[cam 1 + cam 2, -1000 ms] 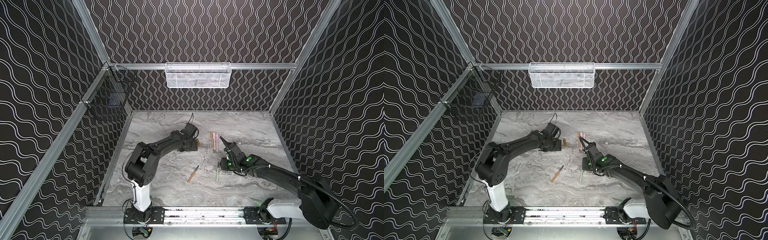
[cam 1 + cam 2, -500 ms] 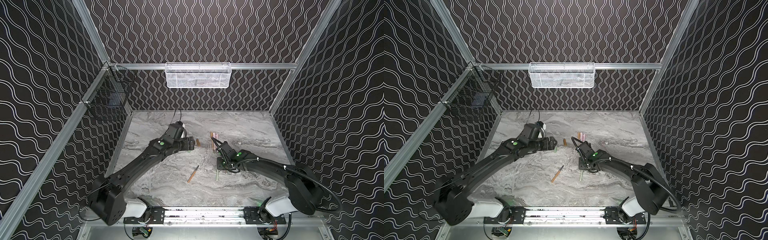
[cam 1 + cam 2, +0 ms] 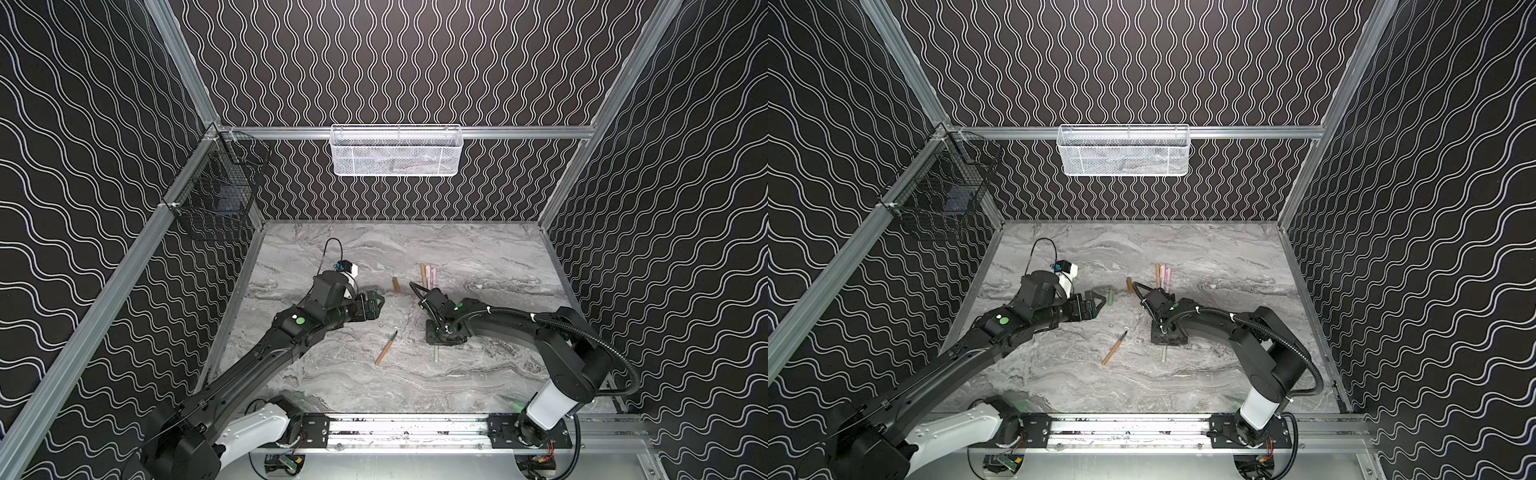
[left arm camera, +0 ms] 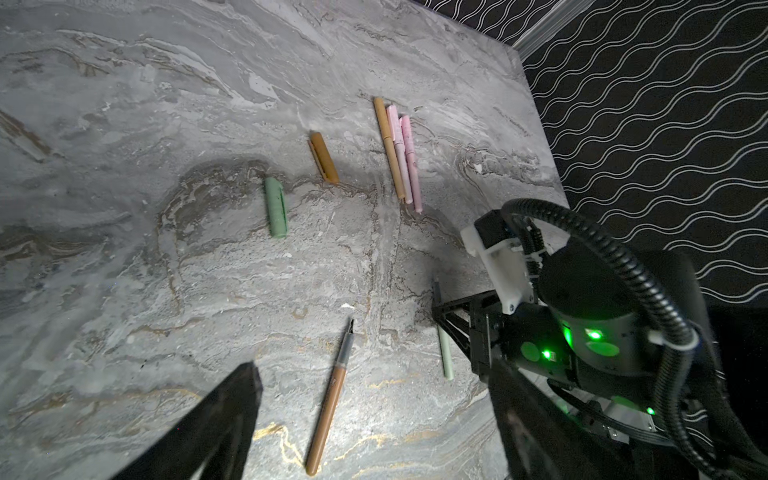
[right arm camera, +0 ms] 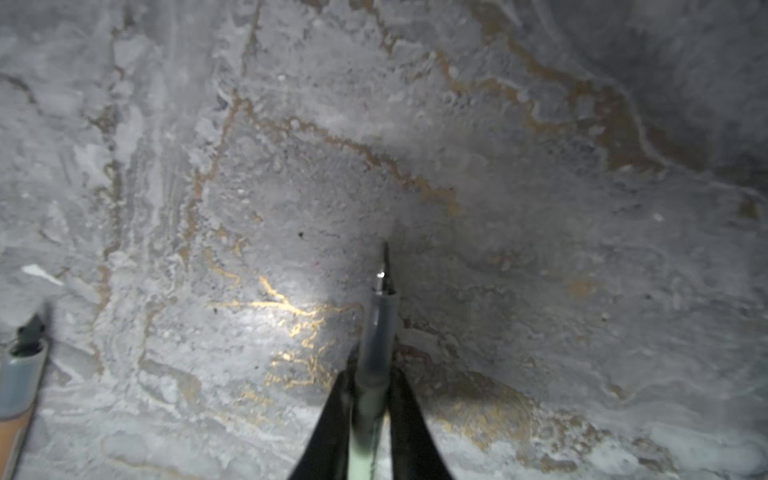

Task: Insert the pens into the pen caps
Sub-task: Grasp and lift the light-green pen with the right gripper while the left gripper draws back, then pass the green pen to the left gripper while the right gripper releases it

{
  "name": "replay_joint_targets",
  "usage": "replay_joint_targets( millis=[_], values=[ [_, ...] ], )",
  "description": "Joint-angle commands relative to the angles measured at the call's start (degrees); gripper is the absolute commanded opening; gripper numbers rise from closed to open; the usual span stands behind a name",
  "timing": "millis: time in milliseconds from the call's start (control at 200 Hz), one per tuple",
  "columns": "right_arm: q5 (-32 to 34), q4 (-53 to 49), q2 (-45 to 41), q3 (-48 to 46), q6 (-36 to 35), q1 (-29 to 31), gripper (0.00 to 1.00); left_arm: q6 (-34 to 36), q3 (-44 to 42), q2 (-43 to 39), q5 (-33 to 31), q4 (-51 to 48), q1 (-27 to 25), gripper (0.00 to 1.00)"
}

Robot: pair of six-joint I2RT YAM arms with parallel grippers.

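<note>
Green pen (image 5: 376, 332) pinched by right gripper (image 5: 371, 370), jaws pressed onto barrel, dark tip forward, low over marble table (image 3: 478, 374). Just right of tan pen (image 3: 385, 349) in both top views, apart from it, pale barrel end showing on near side of gripper. Tan pen flat on table, uncapped, dark tip at far end, slanting right. Left gripper (image 3: 376, 301) spread wide, empty, hovering behind tan pen and slightly left. Green cap (image 4: 276, 208) flat on table behind tan pen, just beside left gripper in a top view, untouched. Tan cap (image 4: 324, 158) farther behind tan pen, alone. Farthest behind tan pen and a little right: three capped pens (image 4: 401, 158), one tan, two pink, side by side, touching. Whether green pen off table or resting on it: cannot tell.
</note>
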Motion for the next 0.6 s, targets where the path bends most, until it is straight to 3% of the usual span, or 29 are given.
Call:
replay_joint_targets(
  millis=[0,60,165,310,511,596],
  values=[
    [-0.9,0.9,0.5,-0.4,2.1,0.1,0.06,0.3,0.3,-0.5,0.9,2.4,0.1,0.89],
    [-0.7,1.8,-0.3,-0.6,2.6,0.0,0.00,0.9,0.4,-0.7,1.5,2.7,0.0,0.89],
    [0.0,5.3,-4.5,-2.0,1.8,-0.3,0.00,1.5,-1.7,-1.9,6.1,7.8,0.0,0.86],
    [0.3,12.9,-15.8,-4.3,-2.3,-0.5,0.00,-0.9,-9.1,-5.1,15.2,24.0,-0.2,0.85],
    [-6.1,22.7,-27.2,-3.3,-8.5,-0.6,0.00,-2.9,-12.8,-3.3,23.5,39.7,-1.4,0.76],
    [-8.8,23.6,-28.8,-1.0,-9.7,-0.5,0.00,-0.9,-11.2,-1.0,25.0,41.1,-3.5,0.73]
  ],
)
